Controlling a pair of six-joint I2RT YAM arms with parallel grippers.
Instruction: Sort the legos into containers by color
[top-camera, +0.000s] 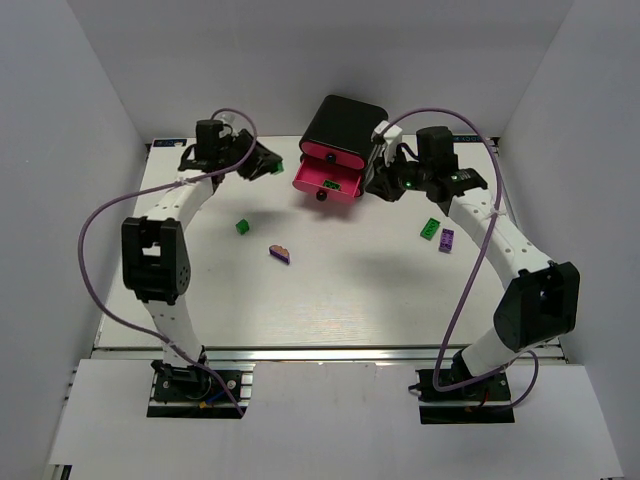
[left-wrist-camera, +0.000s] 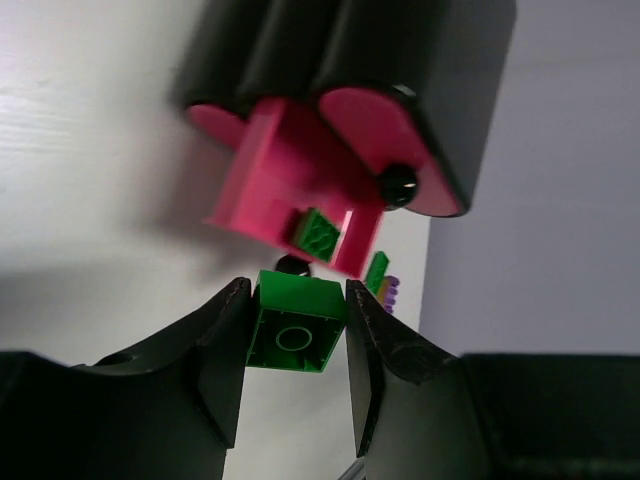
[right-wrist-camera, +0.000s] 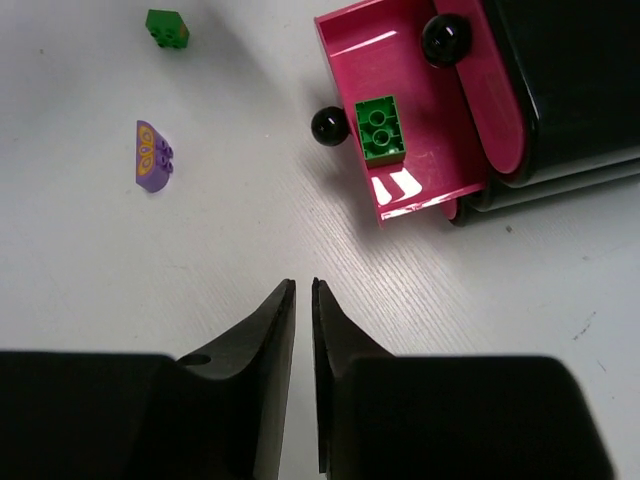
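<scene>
Left gripper (left-wrist-camera: 296, 340) pinching green lego (left-wrist-camera: 297, 318) near table's (top-camera: 330, 300) far edge, next carry it over open pink drawer (right-wrist-camera: 440, 150) and release; right gripper (right-wrist-camera: 303, 300) pressed together, empty.

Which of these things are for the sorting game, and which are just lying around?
Part of the job:
held green brick in the left fingers; sorted green brick in the open pink drawer; black box; lone green brick; rounded purple piece; far green brick beside the purple brick.

Just there:
purple cable; table.
</scene>
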